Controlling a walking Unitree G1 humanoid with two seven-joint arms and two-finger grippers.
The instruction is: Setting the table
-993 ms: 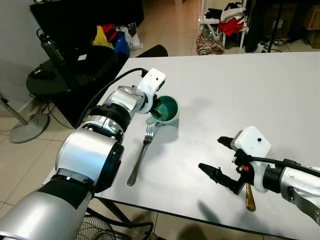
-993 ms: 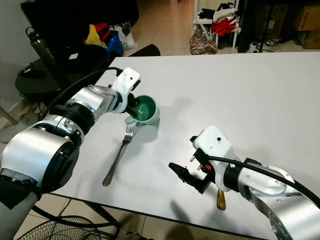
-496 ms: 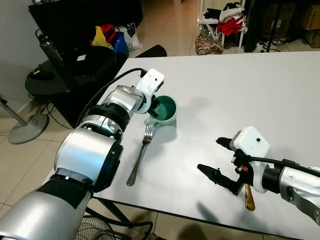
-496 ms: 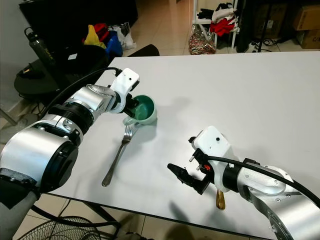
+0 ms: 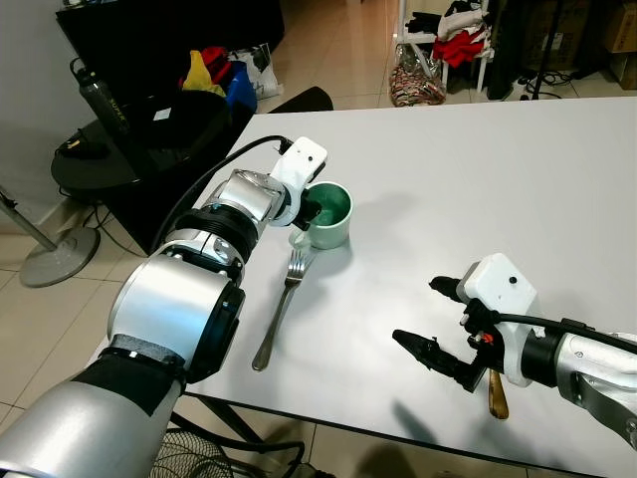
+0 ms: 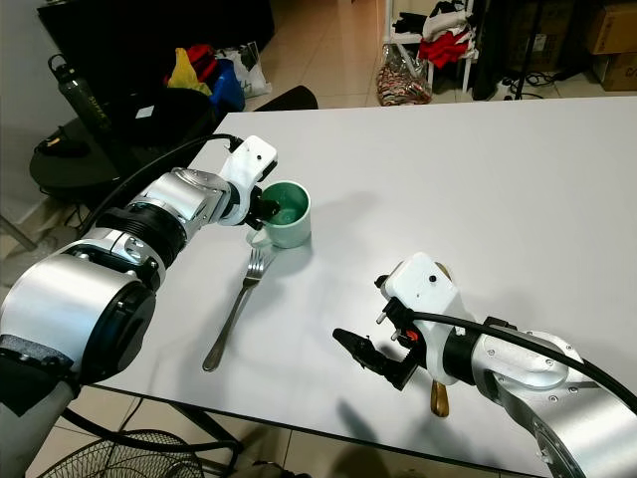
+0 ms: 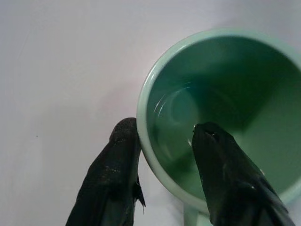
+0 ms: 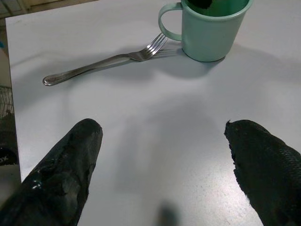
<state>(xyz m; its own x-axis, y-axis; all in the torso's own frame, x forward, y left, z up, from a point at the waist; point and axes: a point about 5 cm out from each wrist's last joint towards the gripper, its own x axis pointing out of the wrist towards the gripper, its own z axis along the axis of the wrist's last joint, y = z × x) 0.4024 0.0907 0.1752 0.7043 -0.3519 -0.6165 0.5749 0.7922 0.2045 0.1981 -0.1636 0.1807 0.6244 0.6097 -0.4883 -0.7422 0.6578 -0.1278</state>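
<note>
A: The jaws of the left gripper [image 7: 162, 155] are open astride the rim of the green mug [image 5: 330, 213], one finger inside, one outside; the jaws of the right gripper [image 5: 430, 317] stand wide apart, holding nothing.

B: And the mug's place?

A: Upright on the white counter [image 5: 498, 179], towards its left side, with the fork [image 5: 282, 306] just beside its handle, tines towards the mug.

B: The room?

A: Tiled floor [image 5: 40, 319], a black bottle [image 5: 104, 102] on a dark round side table [image 5: 95, 169], clothes on a rack [image 5: 453, 30] beyond.

B: Anything hard to read?

A: A wooden-handled utensil [image 5: 495, 392] lies mostly hidden under the right arm, near the counter's front edge. The middle and far counter lie bare.
</note>
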